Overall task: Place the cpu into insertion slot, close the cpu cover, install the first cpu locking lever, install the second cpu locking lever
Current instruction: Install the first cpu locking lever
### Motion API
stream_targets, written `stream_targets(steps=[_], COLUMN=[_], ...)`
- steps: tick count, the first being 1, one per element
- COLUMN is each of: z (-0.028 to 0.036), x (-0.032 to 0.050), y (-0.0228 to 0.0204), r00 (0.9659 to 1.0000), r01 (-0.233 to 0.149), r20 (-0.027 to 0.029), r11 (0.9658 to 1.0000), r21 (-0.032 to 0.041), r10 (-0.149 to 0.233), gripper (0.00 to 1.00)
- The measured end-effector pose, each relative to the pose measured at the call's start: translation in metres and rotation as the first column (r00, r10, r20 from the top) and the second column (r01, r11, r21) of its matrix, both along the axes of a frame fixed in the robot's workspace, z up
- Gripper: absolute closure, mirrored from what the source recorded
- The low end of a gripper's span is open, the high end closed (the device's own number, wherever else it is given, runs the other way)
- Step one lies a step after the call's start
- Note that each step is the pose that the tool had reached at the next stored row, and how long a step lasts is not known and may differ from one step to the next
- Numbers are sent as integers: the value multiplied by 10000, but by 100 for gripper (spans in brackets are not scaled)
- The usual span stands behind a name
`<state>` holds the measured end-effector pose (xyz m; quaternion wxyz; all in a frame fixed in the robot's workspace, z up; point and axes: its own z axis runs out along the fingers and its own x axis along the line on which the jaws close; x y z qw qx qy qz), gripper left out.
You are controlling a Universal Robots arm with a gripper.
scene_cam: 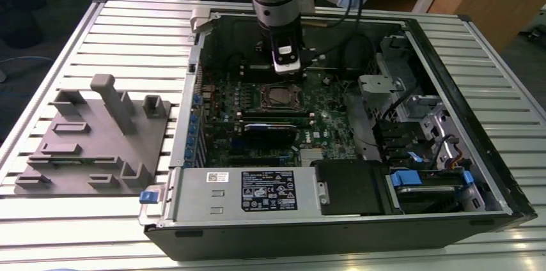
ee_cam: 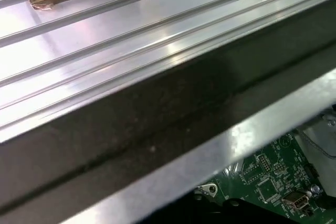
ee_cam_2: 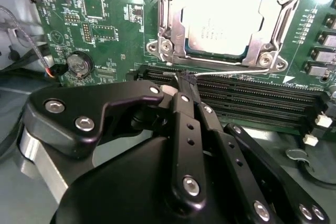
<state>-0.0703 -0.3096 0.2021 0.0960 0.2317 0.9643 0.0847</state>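
Gripper (ee_cam_2: 184, 80) work is under way inside the open computer case (scene_cam: 503, 204), which lies on its side on the slatted bench (scene_cam: 85, 232). The arm comes down from the far edge of the case, and in the exterior view its black tool hangs just beyond the far rim of the socket on the green motherboard (ee_cam_2: 110, 35).

In the second wrist view the cpu (ee_cam_2: 223, 17) already lies flat in the insertion slot (ee_cam_2: 184, 38), its pale silver top showing through the cut-out of the cpu cover (ee_cam_2: 169, 9). The cover looks to be lying down over the chip, with its bright metal frame around all the sides I can see.

The fingers are drawn together into a narrow point, and their tips sit right at a thin wire rod, one cpu locking lever (ee_cam_2: 236, 72). The rod runs along the near edge of the socket frame, between the frame and the long black memory slots (ee_cam_2: 252, 98). Whether the tips actually pinch the rod or merely press against it I cannot tell; they look closed with nothing sizeable between them.

What matters here is the lever's line: its long axis lies across the direction in which the fingers point, parallel to the socket edge and the memory slots. The socket itself lies straight ahead of the fingertips, just past the rod.

A grey moulded fixture tray (scene_cam: 94, 149) sits on the bench towards the exterior view's left, well apart from the case.
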Motion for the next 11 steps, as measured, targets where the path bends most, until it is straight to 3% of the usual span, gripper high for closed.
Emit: stream_targets(steps=[4,8,11], z=[-6,-25,-30], x=[-33,-63,-73], y=[0,0,0], r00=[10000,9998,9998], r01=[0,0,0], r20=[29,198,216], r11=[10000,10000,10000], r21=[1,1,1], r10=[0,0,0], gripper=[89,89,89])
